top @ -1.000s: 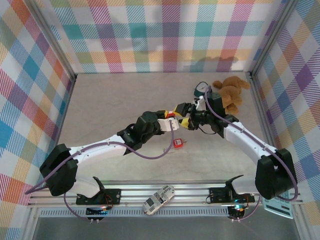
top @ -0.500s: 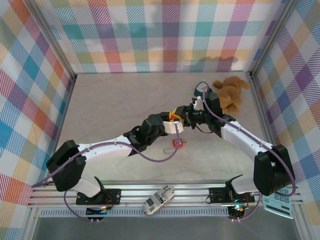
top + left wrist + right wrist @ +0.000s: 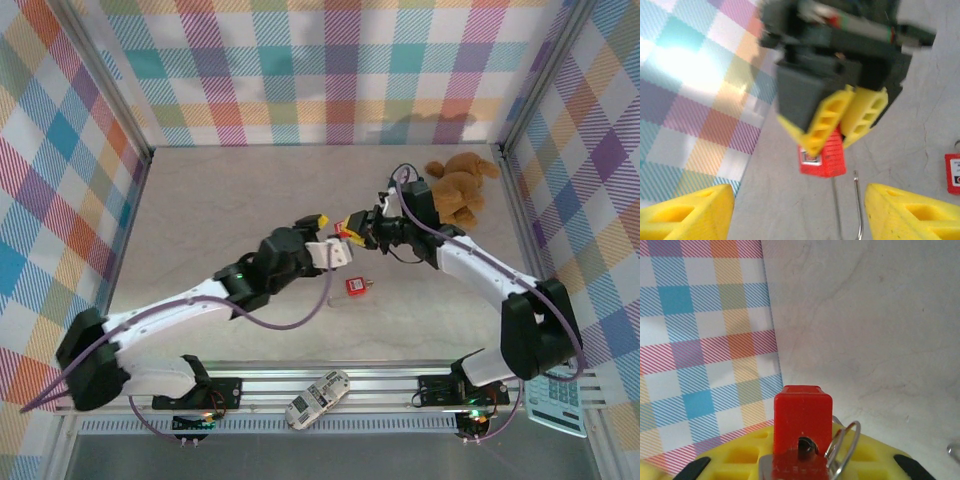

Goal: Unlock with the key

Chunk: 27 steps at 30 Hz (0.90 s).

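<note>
The red padlock (image 3: 822, 159) is up off the tabletop (image 3: 230, 200), a little way from the teddy bear (image 3: 458, 185) toward the middle of the tabletop. The right hand (image 3: 352, 228) is clenched on it, with one yellow ribbed finger on each side of the body. The left hand (image 3: 799, 210) faces it from the side farther from the bear. Its yellow fingers are spread wide and nothing is between them.

The padlock is a small boxy block of smooth red plastic with squared edges and a label on one face. A long, thin steel shackle (image 3: 858, 205) hangs below it, curving into a hook at its end. From the right wrist I see the keyhole end, with a wire key ring (image 3: 842, 444) looping out of it. What looks like the flat metal key (image 3: 785, 464) is seated there, though the view cuts it off.

I'd judge the lock light and rigid, with slick plastic that could twist in a loose pinch. The flat sides, where the right hand has it, are the sound place to hold. The key head is small, thin and hard, and would need a firm pinch across its flat faces. The ring is floppy and no use for turning.

A second small red piece (image 3: 355, 286), tag or lock I cannot tell, lies on the tabletop, farther from the bear and nearer the arms.
</note>
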Available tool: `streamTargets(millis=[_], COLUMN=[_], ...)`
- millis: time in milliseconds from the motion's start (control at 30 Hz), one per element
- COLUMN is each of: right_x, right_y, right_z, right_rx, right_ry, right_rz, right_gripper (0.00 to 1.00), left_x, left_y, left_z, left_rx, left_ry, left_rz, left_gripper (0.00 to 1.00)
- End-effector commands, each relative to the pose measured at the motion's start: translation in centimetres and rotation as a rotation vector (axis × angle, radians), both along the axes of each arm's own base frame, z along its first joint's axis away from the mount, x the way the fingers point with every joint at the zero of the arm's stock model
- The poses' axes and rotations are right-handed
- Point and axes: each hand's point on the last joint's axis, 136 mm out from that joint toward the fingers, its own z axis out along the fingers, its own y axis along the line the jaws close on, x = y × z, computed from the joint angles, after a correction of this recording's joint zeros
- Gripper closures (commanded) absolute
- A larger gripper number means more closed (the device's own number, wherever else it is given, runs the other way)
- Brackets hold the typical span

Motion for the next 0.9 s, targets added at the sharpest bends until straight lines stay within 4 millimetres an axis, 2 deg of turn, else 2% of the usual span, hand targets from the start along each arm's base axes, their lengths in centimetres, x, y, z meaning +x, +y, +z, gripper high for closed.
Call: streamTargets(millis=[0, 167, 333, 600, 867], right_x=[0.7, 1.3, 2.1, 3.5, 3.7], right_y=[1.6, 4.3, 5.9, 6.4, 6.4], right_z=[0.3, -2.7, -6.0, -9.4, -12.3], right_rx=[-0.029, -0.053, -0.076, -0.087, -0.111], right_ry=[-0.134, -0.118, -0.084, -0.013, 0.046], right_rz=[0.095, 0.144, 0.122, 0.092, 0.103], right_gripper=[0.87, 0.88, 0.9, 0.89, 0.89], left_x=[-1.1, -1.7, -2.3, -2.3, -2.1], left_y=[3.2, 6.2, 7.0, 6.8, 7.0], left_z=[0.1, 0.8, -0.1, -0.8, -1.3], left_rx=[-0.088, -0.163, -0.189, -0.182, -0.205], left_ry=[0.108, 0.11, 0.148, 0.169, 0.189], left_rz=[0.062, 0.148, 0.171, 0.17, 0.196], left_gripper=[0.3, 0.27, 0.27, 0.27, 0.27])
